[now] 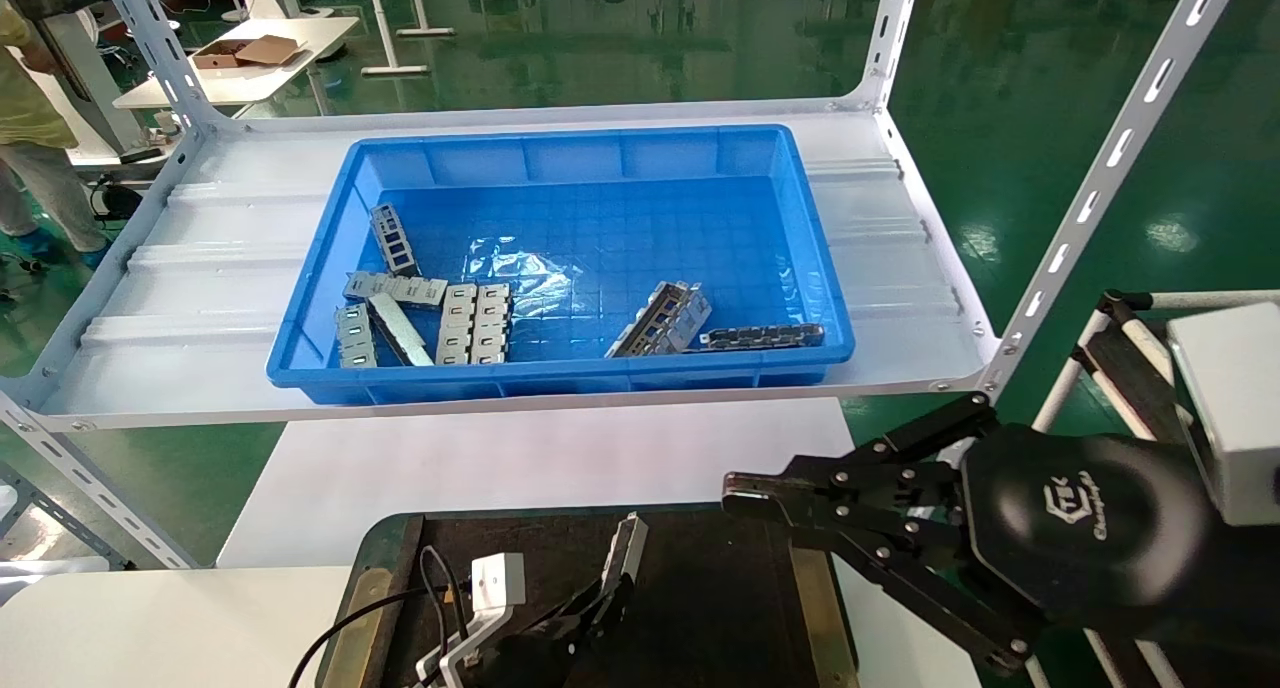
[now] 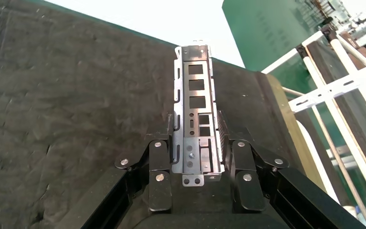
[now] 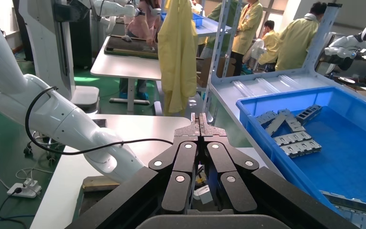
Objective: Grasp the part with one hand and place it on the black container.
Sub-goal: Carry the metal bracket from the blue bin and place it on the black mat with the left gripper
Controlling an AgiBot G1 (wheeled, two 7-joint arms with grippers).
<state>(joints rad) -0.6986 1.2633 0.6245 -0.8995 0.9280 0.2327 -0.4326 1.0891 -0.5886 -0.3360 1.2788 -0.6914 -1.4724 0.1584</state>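
We are holding the part in our left gripper, its fingers closed against the two long sides of the bracket near its rear end; the part is pointing straight out ahead of the gripper, its long axis in line with the fingers, its open cutout face turned toward the wrist camera; in the head view it is showing as a slim silver bar rising tilted above the mat. Directly beneath it the black container is lying at the near edge of the white tabletop, so we are judging that the coming move is only a lowering and a release, with the part's length running toward the tray's far rim. Our right gripper is hovering with fingers pressed together and empty, over the tray's right side. Beyond the tabletop's far edge the blue bin of spare brackets is sitting on a white shelf; around us green workshop floor is spreading.
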